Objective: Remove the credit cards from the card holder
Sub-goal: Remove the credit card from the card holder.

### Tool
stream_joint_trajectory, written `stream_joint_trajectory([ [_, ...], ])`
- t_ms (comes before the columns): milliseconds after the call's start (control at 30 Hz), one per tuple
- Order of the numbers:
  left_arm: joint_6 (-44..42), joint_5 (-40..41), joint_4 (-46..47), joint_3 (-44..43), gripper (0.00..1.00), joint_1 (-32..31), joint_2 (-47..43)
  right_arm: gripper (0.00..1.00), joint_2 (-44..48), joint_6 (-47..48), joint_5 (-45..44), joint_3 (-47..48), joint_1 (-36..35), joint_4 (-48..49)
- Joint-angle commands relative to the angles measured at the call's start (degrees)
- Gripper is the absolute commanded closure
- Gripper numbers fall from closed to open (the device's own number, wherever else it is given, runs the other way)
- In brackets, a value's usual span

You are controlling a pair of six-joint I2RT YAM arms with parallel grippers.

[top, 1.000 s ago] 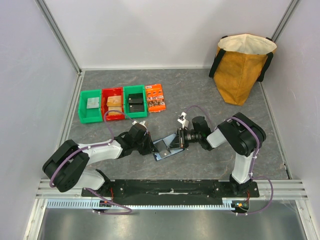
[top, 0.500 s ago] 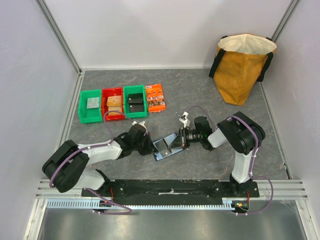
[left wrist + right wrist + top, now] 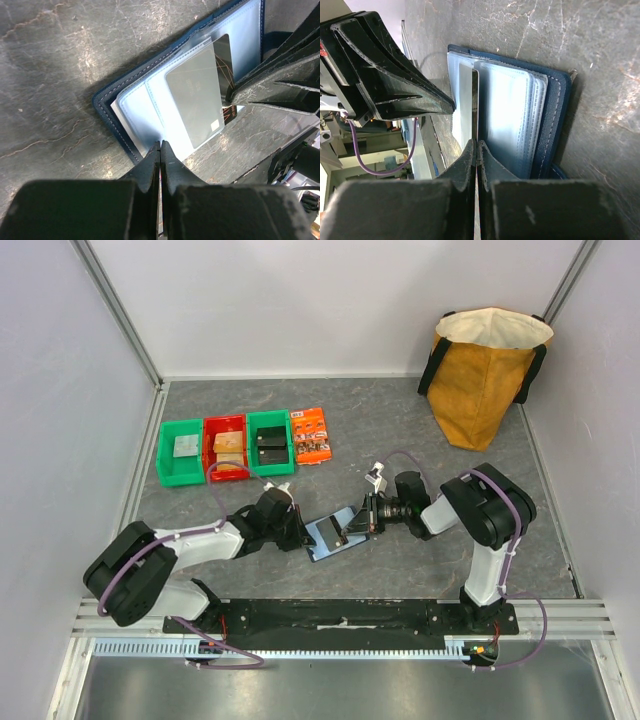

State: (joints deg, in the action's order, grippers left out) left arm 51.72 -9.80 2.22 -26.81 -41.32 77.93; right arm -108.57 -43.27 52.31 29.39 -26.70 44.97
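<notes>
Item: card holder (image 3: 326, 537) — open on the table (image 3: 420, 420) between my arms, pale sleeves up. My left gripper (image 3: 160, 150): jaws closed tight on a sleeve's near edge. My right gripper (image 3: 476, 148): jaws pinched together on the edge of a credit card (image 3: 195, 102) — card partly out of its sleeve.

You're looking at two grippers at lower centre of the overhead view, the left gripper (image 3: 301, 533) and the right gripper (image 3: 350, 528), with exactly one navy card holder (image 3: 322, 538) between them. The left wrist view gives you one credit card to count: one dark card (image 3: 223, 52) partly inside its frosted sleeve. Upper left of the overhead view, that's three bins in a row, one green bin (image 3: 181, 480), one red bin (image 3: 225, 423) and a second green bin (image 3: 270, 417), then one orange packet (image 3: 311, 436) and, upper right, one tan bag (image 3: 487, 375).
</notes>
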Motion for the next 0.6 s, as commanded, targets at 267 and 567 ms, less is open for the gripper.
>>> stream_joint_trajectory([
  [267,-2.77,-1.71,0.41,-4.04,0.73,0.01,-3.94,0.98,1.79,3.89,-1.69,1.55,-0.72,-4.37],
  [567,-4.26,-1.54,0.07,-5.63,0.97,0.01,5.82,0.97,2.14,5.03,-2.48,2.16,-0.9,-6.38],
])
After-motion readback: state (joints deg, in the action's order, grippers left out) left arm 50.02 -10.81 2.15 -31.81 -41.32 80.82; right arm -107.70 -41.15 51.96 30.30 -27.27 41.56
